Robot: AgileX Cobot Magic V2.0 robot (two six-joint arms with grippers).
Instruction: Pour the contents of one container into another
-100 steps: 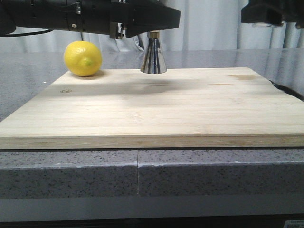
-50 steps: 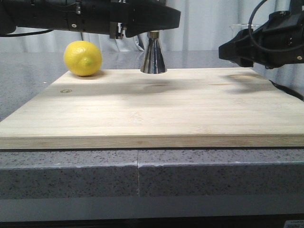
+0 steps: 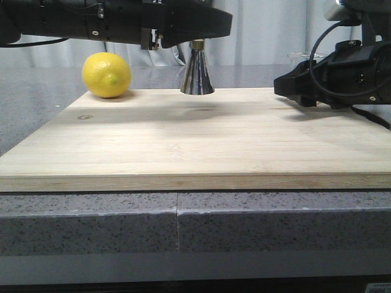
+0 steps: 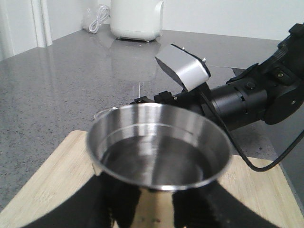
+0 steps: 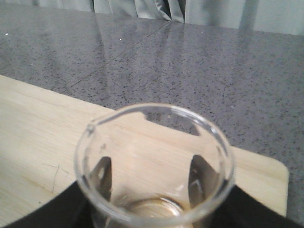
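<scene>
Glass beaker (image 5: 154, 166) near board edge (image 5: 266, 180)

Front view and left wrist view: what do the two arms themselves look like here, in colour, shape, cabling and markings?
Both arms are matte black. The left arm is a long boxy housing with small screws and a thin black cable. The right arm is blocky, with black cables looping over it. In the left wrist view it shows round black joint sections, small screws and a silver-grey rectangular module on top. No readable markings.

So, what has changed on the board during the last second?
The right gripper came down from the top right corner to just above the board, holding the beaker. The left gripper kept the jigger in place; the lemon did not move.
</scene>
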